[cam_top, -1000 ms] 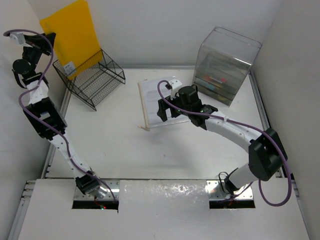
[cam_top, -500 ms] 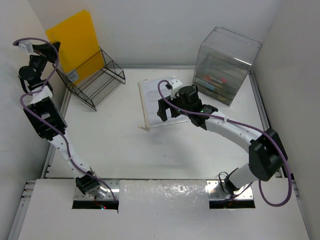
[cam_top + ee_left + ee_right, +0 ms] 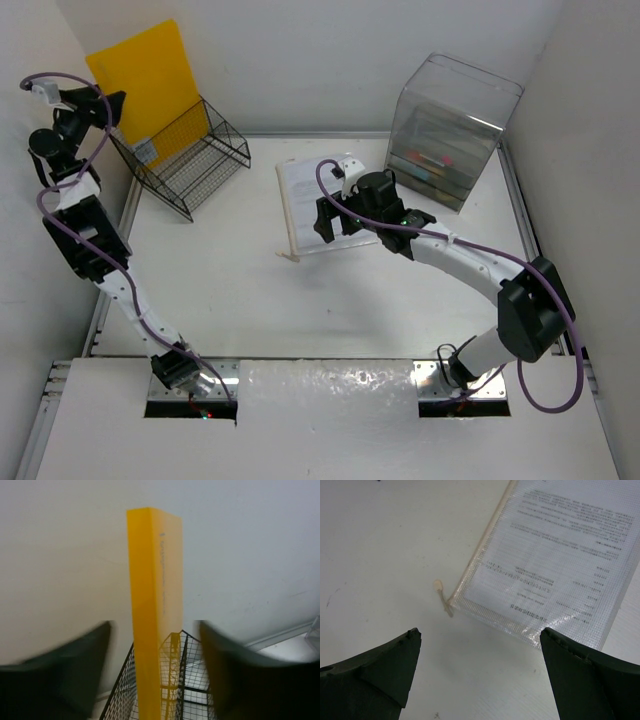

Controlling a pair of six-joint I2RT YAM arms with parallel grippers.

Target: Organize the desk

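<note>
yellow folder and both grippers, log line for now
left gripper: open, astride yellow folder standing in wire rack | right gripper: open over document pouch on desk

Yellow folder (image 3: 140, 70) upright in black wire rack (image 3: 190, 160), left pincer (image 3: 108, 101) beside it.

The table (image 3: 230, 280) is a large white flat top, edged on its left and right sides with thin silver rails (image 3: 115, 262). Three things rest directly on it, all toward the far side. A black wire rack (image 3: 190, 165) sits at the far left corner, tilted up toward the wall. A clear plastic drawer box (image 3: 455, 130) stands at the far right corner, close to the right rail. Between them, well apart from both, a clear mesh pouch (image 3: 300, 200) holding a printed sheet lies flat. In the right wrist view its pale pull tab (image 3: 442, 597) trails from one corner onto the bare white surface.
</note>
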